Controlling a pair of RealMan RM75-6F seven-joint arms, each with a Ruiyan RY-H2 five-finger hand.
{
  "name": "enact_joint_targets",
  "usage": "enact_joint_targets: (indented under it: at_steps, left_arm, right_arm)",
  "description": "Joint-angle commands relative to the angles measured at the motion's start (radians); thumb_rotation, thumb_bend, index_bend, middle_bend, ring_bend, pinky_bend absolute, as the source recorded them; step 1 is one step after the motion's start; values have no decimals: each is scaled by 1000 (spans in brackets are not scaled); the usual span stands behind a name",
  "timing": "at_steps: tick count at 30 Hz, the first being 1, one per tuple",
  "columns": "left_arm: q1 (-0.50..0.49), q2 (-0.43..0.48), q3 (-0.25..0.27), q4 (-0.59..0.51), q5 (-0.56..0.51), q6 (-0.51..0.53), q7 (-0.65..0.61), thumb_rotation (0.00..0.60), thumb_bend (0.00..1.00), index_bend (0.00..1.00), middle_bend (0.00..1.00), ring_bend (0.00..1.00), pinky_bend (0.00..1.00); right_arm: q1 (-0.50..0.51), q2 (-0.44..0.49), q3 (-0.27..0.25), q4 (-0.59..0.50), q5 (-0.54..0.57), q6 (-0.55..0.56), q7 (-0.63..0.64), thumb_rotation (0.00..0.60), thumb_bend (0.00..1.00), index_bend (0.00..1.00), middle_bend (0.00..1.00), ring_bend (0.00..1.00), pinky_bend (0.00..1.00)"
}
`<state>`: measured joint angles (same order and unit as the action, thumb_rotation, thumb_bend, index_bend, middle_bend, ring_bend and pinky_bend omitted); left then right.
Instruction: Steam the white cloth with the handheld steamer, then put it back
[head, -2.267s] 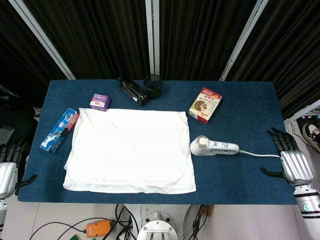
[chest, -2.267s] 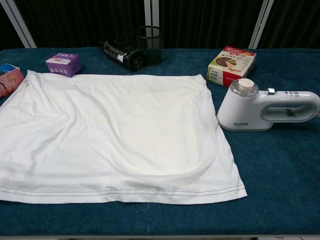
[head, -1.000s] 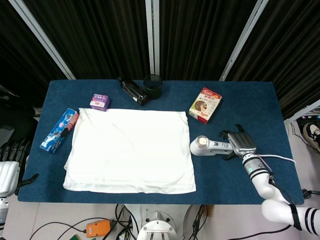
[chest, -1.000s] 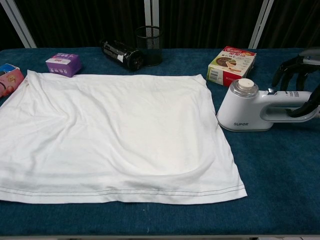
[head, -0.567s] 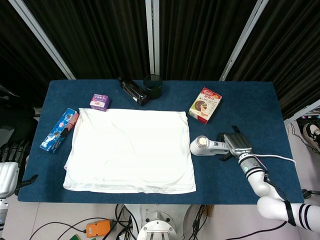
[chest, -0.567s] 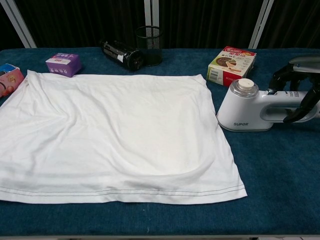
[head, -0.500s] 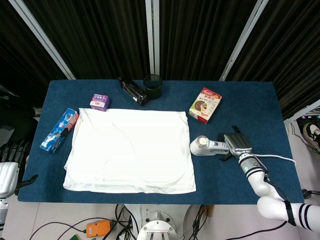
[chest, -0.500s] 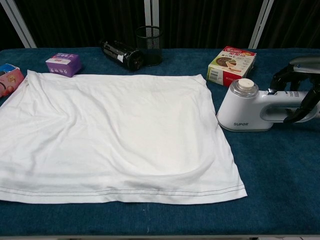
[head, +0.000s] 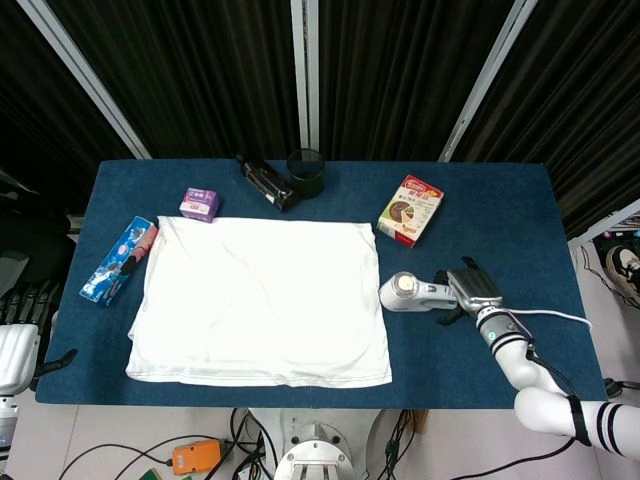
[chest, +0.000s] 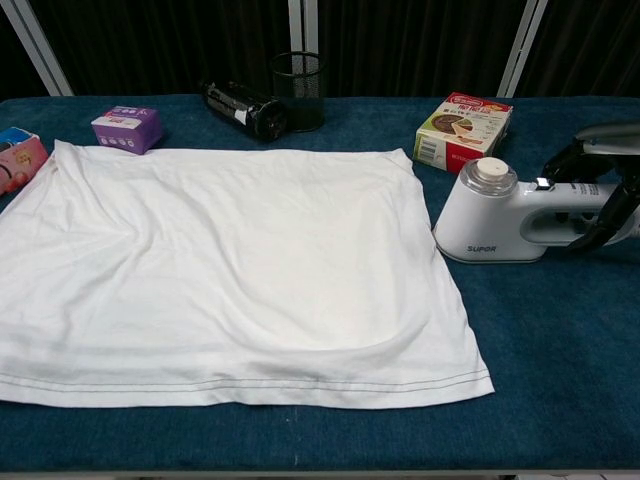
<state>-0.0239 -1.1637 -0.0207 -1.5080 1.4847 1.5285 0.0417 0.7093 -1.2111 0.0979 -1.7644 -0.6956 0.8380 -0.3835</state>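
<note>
Steamer (chest: 500, 215) glossy plastic; cloth (chest: 230, 270) matt, wrinkled fabric.

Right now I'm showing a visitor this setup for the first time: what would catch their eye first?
The large white cloth spread flat over the blue table dominates the scene. Just off its right edge lies the white handheld steamer, with the right hand wrapped around its handle. A red snack box stands out behind it, while the left hand waits off the table's left edge.
</note>
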Motion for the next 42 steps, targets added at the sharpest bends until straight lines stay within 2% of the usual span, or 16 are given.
enact_joint_targets:
  at_steps: [1,16,20,25,30,32,36,39,41,42]
  left_arm:
    - [0,-2,0,2,-1,-2,-1,600,0,44,36,0,0]
    - [-4,-11,-2,11,-2,-14,-6,600,0,45,35,0,0]
    - [-5,-12,-4,11,-3,-15,-7,600,0,44,36,0,0]
    - [-6,-13,-4,11,-1,-15,-7,600,0,45,36,0,0]
    - [-6,-14,-5,11,-2,-16,-7,600,0,45,36,0,0]
    - [-7,-14,-5,11,-3,-17,-8,600,0,45,36,0,0]
    - [-8,-16,-4,11,-2,-20,-8,600,0,45,36,0,0]
    - [-8,-19,-6,13,-3,-20,-10,600,0,45,35,0,0]
    - [-9,-23,-8,18,-3,-18,-11,600,0,45,35,0,0]
    - [-9,-24,-9,19,-2,-17,-13,600,0,45,35,0,0]
  right_arm:
    - [6,4,-3,5,8,-17,14,600,0,525,537,551,0]
    - [34,41,-9,30,29,-165,150,600,0,577,583,599,0]
    - [39,48,-17,32,18,-176,169,600,0,594,596,620,0]
    - [45,44,-29,30,7,-169,177,600,0,664,646,695,0]
    - [41,33,-32,34,-15,-146,193,600,0,777,727,797,9]
    - [39,27,-33,39,-27,-137,198,600,0,832,765,832,67]
    - [36,15,-35,54,-56,-115,198,600,0,912,815,875,283]
    - [27,-3,-35,76,-107,-99,205,600,0,929,822,879,426]
    - [18,-13,-28,95,-156,-104,235,600,12,929,822,880,480]
    - [13,-16,-24,104,-178,-108,252,600,50,932,822,879,499]
